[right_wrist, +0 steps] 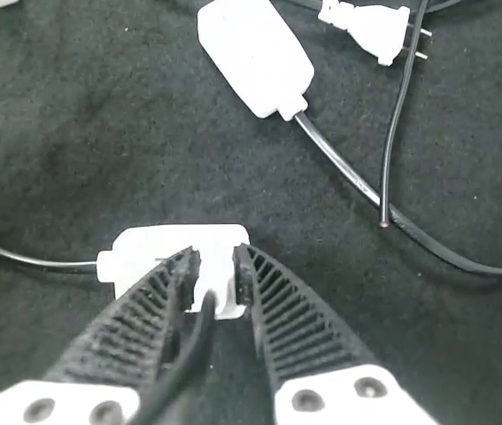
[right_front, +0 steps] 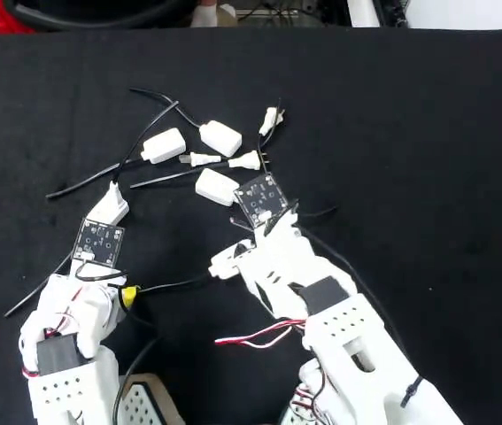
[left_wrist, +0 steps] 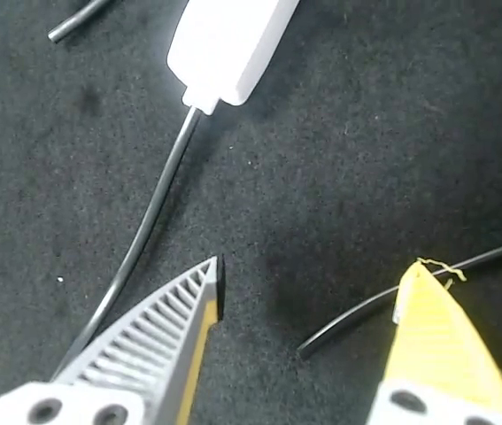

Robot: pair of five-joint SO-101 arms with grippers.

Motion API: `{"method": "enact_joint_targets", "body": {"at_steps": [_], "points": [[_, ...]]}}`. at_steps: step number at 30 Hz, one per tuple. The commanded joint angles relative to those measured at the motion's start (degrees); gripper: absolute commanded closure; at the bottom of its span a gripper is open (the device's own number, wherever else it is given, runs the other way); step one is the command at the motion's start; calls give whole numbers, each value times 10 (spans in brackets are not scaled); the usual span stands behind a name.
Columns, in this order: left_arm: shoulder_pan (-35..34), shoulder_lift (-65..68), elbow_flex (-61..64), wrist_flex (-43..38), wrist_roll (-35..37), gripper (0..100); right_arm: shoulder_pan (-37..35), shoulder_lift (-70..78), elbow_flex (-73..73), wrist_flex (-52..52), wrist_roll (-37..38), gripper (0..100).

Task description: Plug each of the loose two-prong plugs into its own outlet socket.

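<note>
My right gripper (right_wrist: 213, 258) is shut above a white outlet socket (right_wrist: 144, 257), whose black cable trails away sideways; the same gripper (right_front: 237, 257) and socket (right_front: 224, 261) sit mid-table. Beyond lie another socket (right_wrist: 255, 57) and a two-prong plug (right_wrist: 366, 22). My left gripper (left_wrist: 317, 270) stands open over bare cloth, with a loose cable end (left_wrist: 302, 348) by its yellow finger (left_wrist: 428, 328). A socket (left_wrist: 228, 40) lies just ahead of it. In the high view, three sockets (right_front: 164, 144), (right_front: 220, 137), (right_front: 216, 186) and three plugs (right_front: 199, 159), (right_front: 246, 161), (right_front: 271, 117) cluster at centre.
Black cables (right_front: 91, 181) cross the black cloth (right_front: 428, 133) around the cluster. One more socket (right_front: 109, 208) lies near the left arm (right_front: 65, 336). The right arm (right_front: 348, 336) fills the lower middle. Clutter lines the table's back edge (right_front: 233, 27).
</note>
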Motion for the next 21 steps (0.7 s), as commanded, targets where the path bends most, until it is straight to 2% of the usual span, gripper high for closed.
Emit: {"method": "enact_joint_targets", "body": {"at_steps": [1, 12, 21], "points": [[0, -4, -1, -6, -7, 690, -7, 15, -11, 14, -5, 986], [0, -4, 0, -4, -43, 690, -33, 30, -51, 72, 21, 986], [0, -4, 0, -4, -45, 690, -32, 262, -163, 75, 23, 986]]}}
